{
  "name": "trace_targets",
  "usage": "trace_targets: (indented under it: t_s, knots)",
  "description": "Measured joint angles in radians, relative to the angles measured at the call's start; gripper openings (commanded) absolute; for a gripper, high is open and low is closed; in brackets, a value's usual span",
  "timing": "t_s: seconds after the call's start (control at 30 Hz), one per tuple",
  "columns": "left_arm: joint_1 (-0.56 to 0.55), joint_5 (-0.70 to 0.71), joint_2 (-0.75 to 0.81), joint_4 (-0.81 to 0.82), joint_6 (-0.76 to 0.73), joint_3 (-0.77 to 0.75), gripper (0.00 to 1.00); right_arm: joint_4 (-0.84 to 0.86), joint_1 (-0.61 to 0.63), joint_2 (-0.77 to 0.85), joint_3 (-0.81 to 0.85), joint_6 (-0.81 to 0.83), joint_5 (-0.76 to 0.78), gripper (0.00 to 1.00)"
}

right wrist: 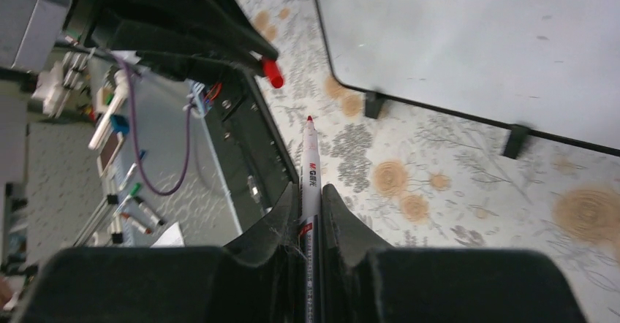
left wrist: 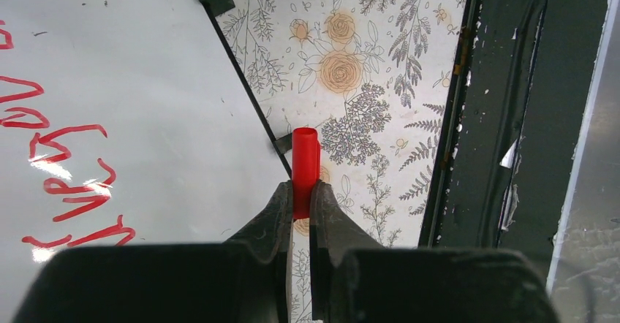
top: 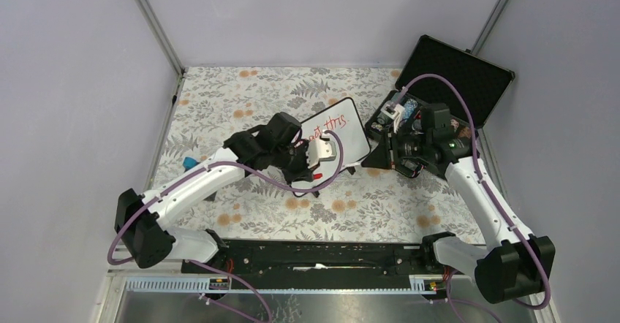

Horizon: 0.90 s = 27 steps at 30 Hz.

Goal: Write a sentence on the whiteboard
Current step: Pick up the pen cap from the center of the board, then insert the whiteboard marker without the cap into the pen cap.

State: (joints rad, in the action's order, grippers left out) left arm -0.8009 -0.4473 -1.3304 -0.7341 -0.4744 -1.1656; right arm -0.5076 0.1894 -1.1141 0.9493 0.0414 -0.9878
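Note:
The whiteboard [top: 343, 134] lies tilted on the floral table, and the left wrist view shows its white face [left wrist: 139, 82]. The sentence [top: 330, 126] runs across it in red marker, partly hidden by my left arm; its strokes [left wrist: 69, 177] show at the left of the left wrist view. My left gripper [left wrist: 300, 191] is shut on a red marker cap [left wrist: 305, 158], just off the board's near edge. My right gripper [right wrist: 309, 195] is shut on a white marker [right wrist: 310, 164] with a bare red tip, beside the board's right corner [right wrist: 468, 38].
An open black hinged case [top: 453, 74] holding small items stands at the back right, close behind my right gripper [top: 371, 161]. A black rail [top: 322, 253] runs along the near table edge. A small blue object [top: 189, 162] lies at the table's left. Grey walls enclose the table.

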Motion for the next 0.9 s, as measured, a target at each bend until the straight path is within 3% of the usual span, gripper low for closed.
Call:
trace_targets:
  t_s: [0.7,0.9]
  knots:
    - [0.000,-0.062,0.016,-0.029,0.000,-0.013,0.00,-0.003,0.122,-0.069,0.037,-0.098,-0.087,0.00]
    - [0.006,-0.039,0.023,-0.072,-0.021,-0.112,0.00,0.001,0.127,-0.069,0.098,-0.115,-0.087,0.00]
